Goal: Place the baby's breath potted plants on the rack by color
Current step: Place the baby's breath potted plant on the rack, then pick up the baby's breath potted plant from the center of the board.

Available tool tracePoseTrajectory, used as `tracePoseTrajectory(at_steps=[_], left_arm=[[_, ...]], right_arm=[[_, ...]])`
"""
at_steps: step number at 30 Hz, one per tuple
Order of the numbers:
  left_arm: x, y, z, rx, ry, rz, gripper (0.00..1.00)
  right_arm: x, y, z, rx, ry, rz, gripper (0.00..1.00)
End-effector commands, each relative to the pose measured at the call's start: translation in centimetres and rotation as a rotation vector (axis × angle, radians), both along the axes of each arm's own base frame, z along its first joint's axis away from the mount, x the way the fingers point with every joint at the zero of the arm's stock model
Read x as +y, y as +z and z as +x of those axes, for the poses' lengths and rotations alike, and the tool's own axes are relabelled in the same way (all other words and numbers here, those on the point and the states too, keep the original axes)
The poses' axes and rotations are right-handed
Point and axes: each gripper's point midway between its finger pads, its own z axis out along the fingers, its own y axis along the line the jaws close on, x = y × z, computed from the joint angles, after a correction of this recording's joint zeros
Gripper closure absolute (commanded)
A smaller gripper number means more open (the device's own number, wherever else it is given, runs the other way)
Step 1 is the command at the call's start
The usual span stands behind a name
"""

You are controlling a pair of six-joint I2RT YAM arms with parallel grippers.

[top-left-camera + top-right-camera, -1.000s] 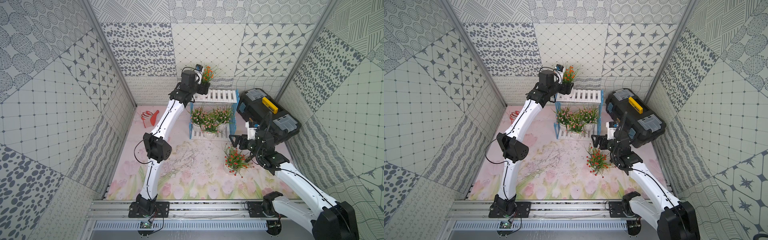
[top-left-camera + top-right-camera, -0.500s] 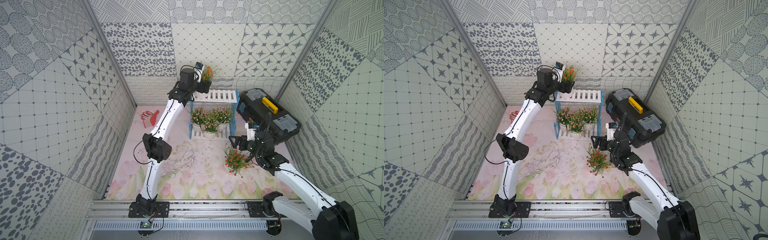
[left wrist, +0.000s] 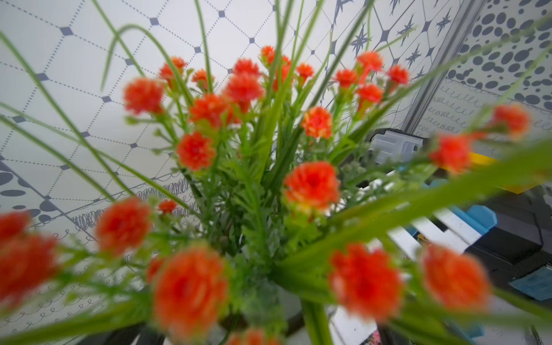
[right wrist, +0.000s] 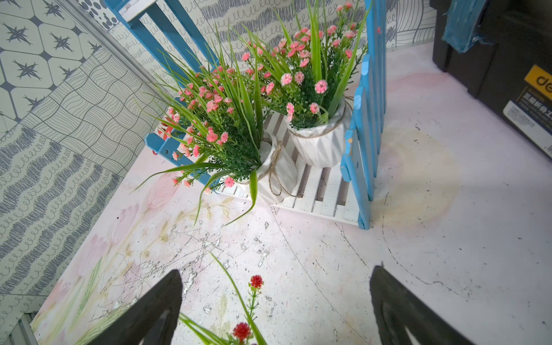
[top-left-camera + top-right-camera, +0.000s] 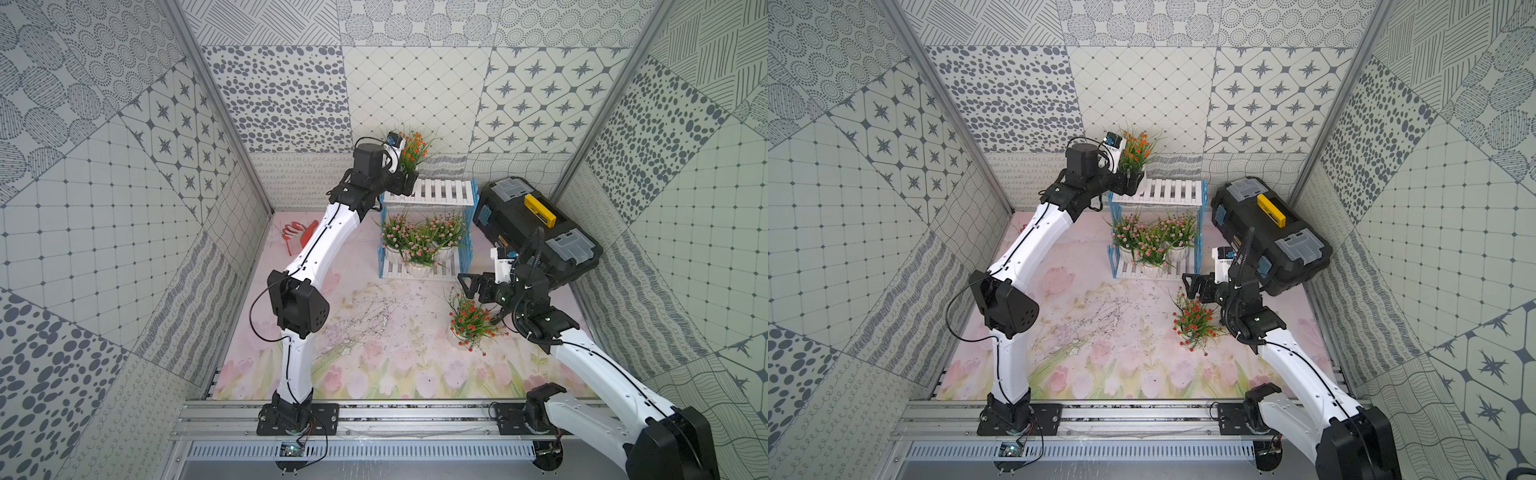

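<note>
Plants, near to far: orange plant stands on tabletop, just beside right tool, which is spread wide and empty. Three pink plants crowd the lower shelf of rack. Left tool is open at second orange plant at the top shelf's left end.

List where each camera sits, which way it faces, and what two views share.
Top views: high at the front, looking down toward the back wall; left arm and right arm in full, rack, toolbox.
Left wrist: above the left gripper, facing through the orange-red plant toward the toolbox; hardly any gripper shows.
Right wrist: low over the mat, facing the pink plants on the rack's lower shelf; open right gripper, fingers showing.
Shared: both wrist views show rack and toolbox.
</note>
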Motion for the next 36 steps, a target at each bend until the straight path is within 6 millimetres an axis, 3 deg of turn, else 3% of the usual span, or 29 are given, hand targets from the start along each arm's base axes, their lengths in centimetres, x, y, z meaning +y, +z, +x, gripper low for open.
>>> tracePoseTrajectory(at_steps=[1, 7, 11, 14, 18, 23, 32, 36], left_arm=[[0.7, 4.9, -1.7, -0.143, -0.024, -0.069, 0.01], [3.4, 5.0, -5.4, -0.121, -0.009, -0.105, 0.01], [5.7, 1.8, -8.4, -0.017, 0.005, -0.129, 0.01], [5.8, -1.7, -11.7, 0.082, -0.057, -0.128, 0.01], [3.7, -7.2, -16.9, 0.207, -0.232, -0.085, 0.02], [-1.2, -13.3, -25.1, 0.188, -0.537, 0.07, 0.03], [-4.5, -18.7, -30.2, 0.155, -0.757, -0.046, 0.04], [-5.8, -20.4, -31.2, 0.11, -0.79, -0.066, 0.04]], right_arm=[[-0.3, 1.2, 0.0, -0.052, -0.008, -0.003, 0.02], [-0.7, 2.7, 0.2, -0.056, -0.027, -0.023, 0.02], [-1.2, 4.6, 0.4, -0.049, -0.062, -0.031, 0.02], [-1.8, 6.4, 0.7, -0.051, -0.09, -0.049, 0.02], [-2.5, 8.4, 1.1, -0.038, -0.097, -0.01, 0.02], [-4.0, 10.0, 1.8, -0.05, -0.124, 0.062, 0.02], [-5.7, 10.0, 2.1, -0.048, -0.158, 0.141, 0.02], [-5.8, 9.8, 2.0, -0.047, -0.159, 0.153, 0.02]])
